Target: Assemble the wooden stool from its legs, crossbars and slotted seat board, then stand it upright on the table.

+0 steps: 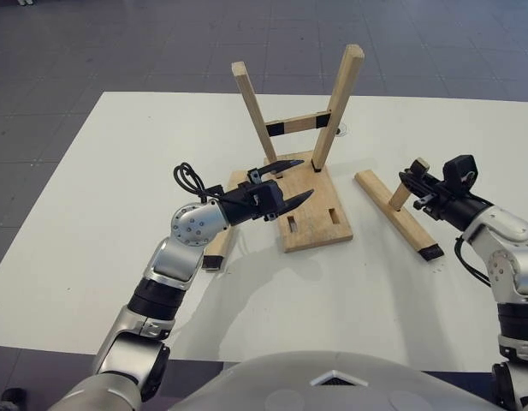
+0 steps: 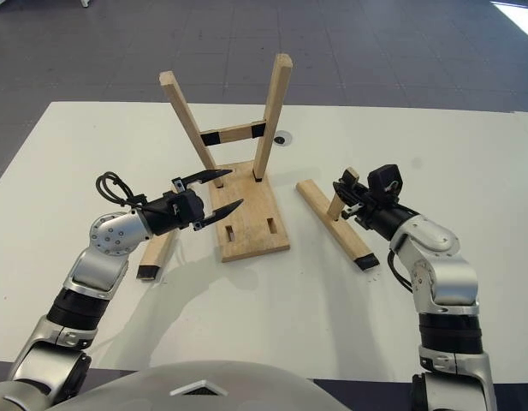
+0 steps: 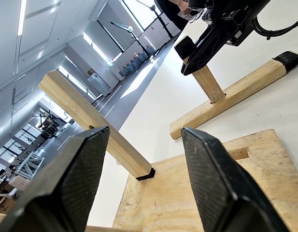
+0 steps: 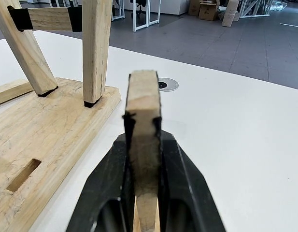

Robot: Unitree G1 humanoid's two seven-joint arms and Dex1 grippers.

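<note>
The slotted seat board [image 1: 313,210] lies flat mid-table with two legs [image 1: 339,103] standing in its far slots, joined by a crossbar [image 1: 298,124]. My left gripper [image 1: 289,181] hovers open just above the board's left edge, nothing between its fingers [image 3: 81,183]. To the right a third leg [image 1: 399,216] lies on the table with a short crossbar [image 1: 411,180] rising from it. My right gripper [image 1: 412,187] is shut on that crossbar [image 4: 144,111]. A fourth leg [image 1: 218,247] lies beside the board, partly under my left forearm.
Two slots [image 1: 293,224] near the board's front edge stand open. A small round cable hole [image 1: 342,131] sits in the white table [image 1: 92,223] behind the stool. Bare tabletop spreads to the left and front; grey floor lies beyond the far edge.
</note>
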